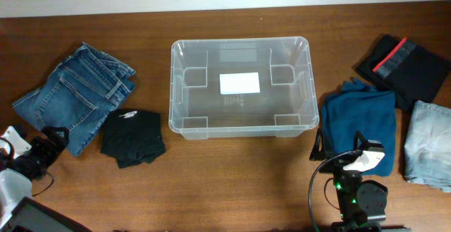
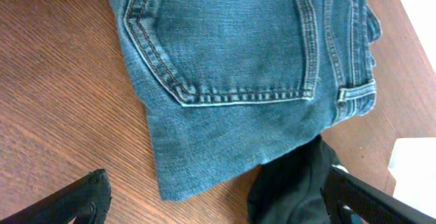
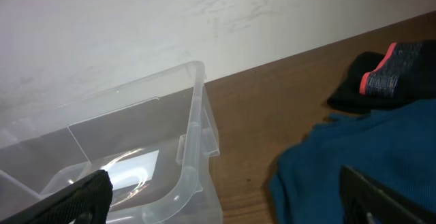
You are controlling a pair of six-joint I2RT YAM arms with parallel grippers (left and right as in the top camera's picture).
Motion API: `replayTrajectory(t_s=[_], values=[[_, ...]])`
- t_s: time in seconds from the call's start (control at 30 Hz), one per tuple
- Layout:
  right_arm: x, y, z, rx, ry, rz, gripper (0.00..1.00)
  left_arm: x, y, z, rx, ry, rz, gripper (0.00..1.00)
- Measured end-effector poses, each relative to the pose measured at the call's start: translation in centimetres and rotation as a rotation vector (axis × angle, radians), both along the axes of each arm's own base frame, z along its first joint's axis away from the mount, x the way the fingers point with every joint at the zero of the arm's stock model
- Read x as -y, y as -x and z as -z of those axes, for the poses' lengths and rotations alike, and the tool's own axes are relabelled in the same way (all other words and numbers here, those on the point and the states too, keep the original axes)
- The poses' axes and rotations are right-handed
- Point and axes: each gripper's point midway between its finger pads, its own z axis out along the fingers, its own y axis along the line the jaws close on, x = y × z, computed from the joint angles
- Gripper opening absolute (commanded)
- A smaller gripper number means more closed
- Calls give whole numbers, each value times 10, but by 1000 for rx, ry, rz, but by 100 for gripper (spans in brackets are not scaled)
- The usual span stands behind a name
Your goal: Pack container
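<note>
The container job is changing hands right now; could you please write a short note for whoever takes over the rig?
Left gripper: jaws open, empty, by the blue jeans.
Right gripper: jaws open, empty, by the teal garment.
Container: mid-table, nothing in it.
Also out: folded black garment on the left; black-and-red garment and pale denim on the right.
Done: nothing packed. Left: all five garments.

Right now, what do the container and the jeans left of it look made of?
Container: clear, glossy plastic, likely; its white label and the brown table show through base and walls. Jeans: blue denim, matte; twill weave and tan double stitching around a back pocket.
</note>
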Motion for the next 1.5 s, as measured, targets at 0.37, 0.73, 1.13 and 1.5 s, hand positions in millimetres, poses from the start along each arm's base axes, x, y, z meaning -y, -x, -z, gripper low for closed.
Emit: replayTrajectory(t_s=[0.37, 0.73, 1.13, 1.5], values=[[0, 0, 0, 0, 0, 0, 98, 0, 0, 46, -64, 108, -28, 100], [0, 0, 0, 0, 0, 0, 99, -11, -23, 53, 39, 136, -23, 100], [0, 0, 0, 0, 0, 0, 98, -14, -28, 53, 66, 146, -30, 99], [0, 0, 0, 0, 0, 0, 98, -20, -41, 53, 108, 171, -55, 99]])
